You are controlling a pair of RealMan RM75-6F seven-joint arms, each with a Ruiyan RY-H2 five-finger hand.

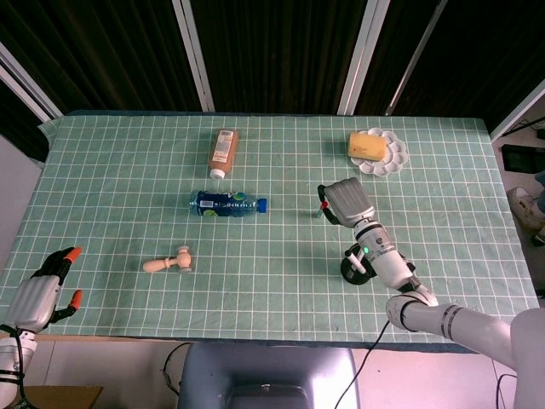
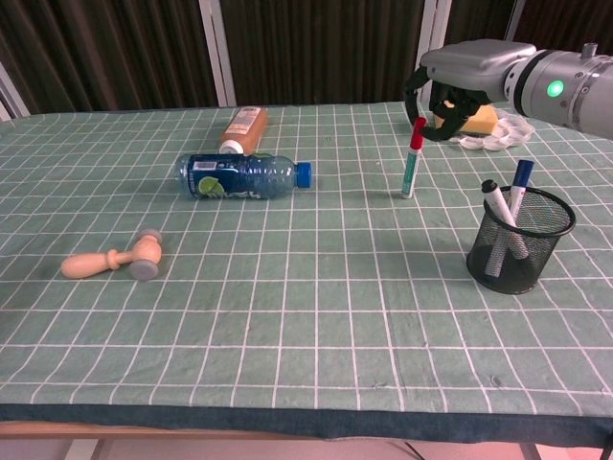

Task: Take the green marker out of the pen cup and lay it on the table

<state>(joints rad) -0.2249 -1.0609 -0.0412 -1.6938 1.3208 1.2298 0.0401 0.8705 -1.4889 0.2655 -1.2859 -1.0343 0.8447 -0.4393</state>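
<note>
My right hand [image 1: 347, 201] [image 2: 460, 77] pinches the red-capped end of the green marker [image 2: 412, 165], left of and behind the pen cup. The marker hangs almost upright, its lower tip at or just above the table mat. In the head view only a bit of the marker [image 1: 322, 207] shows beside the hand. The black mesh pen cup [image 1: 356, 266] [image 2: 518, 240] stands upright near the right front and holds a black-capped and a blue-capped marker. My left hand [image 1: 43, 290] rests open at the table's front left corner, holding nothing.
A blue water bottle [image 1: 227, 204] [image 2: 244, 176] lies on its side mid-table, with a brown bottle [image 1: 222, 152] behind it. A small wooden mallet [image 1: 169, 262] [image 2: 110, 260] lies at front left. A white palette plate [image 1: 394, 159] with a yellow sponge sits at back right.
</note>
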